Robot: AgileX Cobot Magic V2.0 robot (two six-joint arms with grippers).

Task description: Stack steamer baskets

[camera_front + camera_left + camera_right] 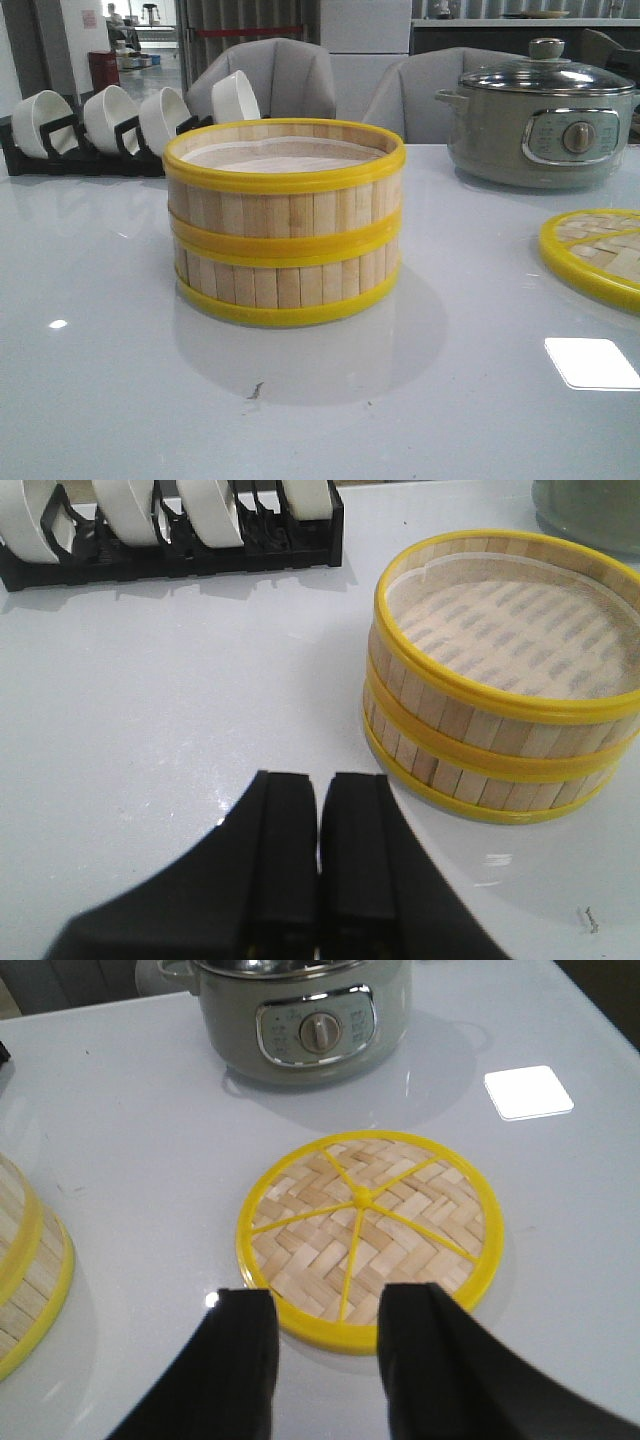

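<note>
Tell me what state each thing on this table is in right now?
Steamer baskets: stacked one on the other, uncovered, liner showing.
Woven lid: lying flat on the table, apart from the stack.
Electric pot: glass lid on.
White bowls: standing on edge in a black rack.
Left gripper: shut, empty.
Right gripper: open, empty, by the lid's rim.

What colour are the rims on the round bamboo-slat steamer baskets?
Yellow, on the stacked round bamboo-slat steamer baskets; the front view shows it best.
</note>
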